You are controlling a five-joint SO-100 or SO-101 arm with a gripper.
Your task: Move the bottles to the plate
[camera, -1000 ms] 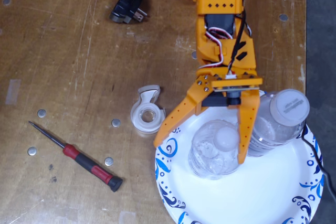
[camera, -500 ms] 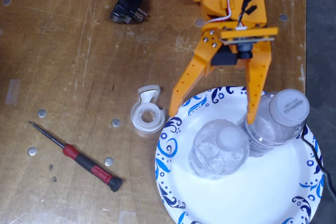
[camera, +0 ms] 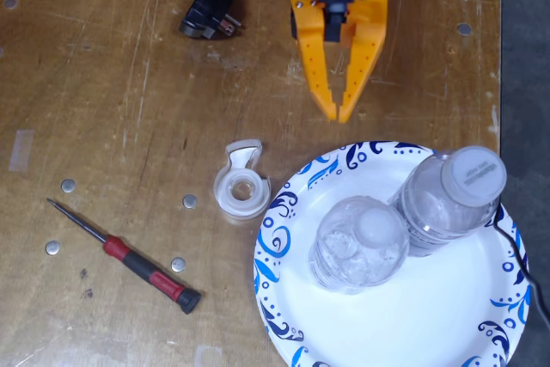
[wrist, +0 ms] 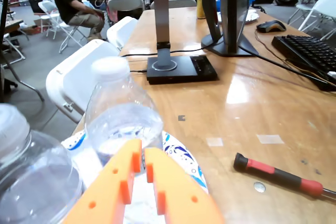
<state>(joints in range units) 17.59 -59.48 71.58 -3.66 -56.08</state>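
1. Plate (camera: pixel 447 324): we record 1 round white paper plate with blue swirls on its rim, at 5 o'clock on the wooden table (camera: pixel 112 83) in the fixed view, part of it cut off by the lower edge of the picture.

2. Bottles: we count 2 clear bottles with white caps, both upright on the plate and touching each other. The ribbed bottle (camera: pixel 358 243) stands near the plate's 10 o'clock side; the taller bottle (camera: pixel 453 197) stands at its 1 o'clock edge. In the wrist view we see 1 bottle (wrist: pixel 122 116) ahead of the fingers and another (wrist: pixel 31 174) close at 8 o'clock, with the plate's rim (wrist: pixel 181 153) between them.

3. Gripper (camera: pixel 340 114): orange, at 12 o'clock in the fixed view, tips pointing toward the plate and apart from it. Its jaws are nearly together, a narrow slit between them, and they hold nothing. The wrist view shows the same thin gap at the gripper (wrist: pixel 143 162).

4. Other items, fixed view: 1 white tape dispenser (camera: pixel 241 180) just beside the plate at its 10 o'clock; 1 red-and-black screwdriver (camera: pixel 129 257) at 8 o'clock; 1 black plug adapter (camera: pixel 209 9) at 11 o'clock. The wrist view also shows the screwdriver (wrist: pixel 283 174).
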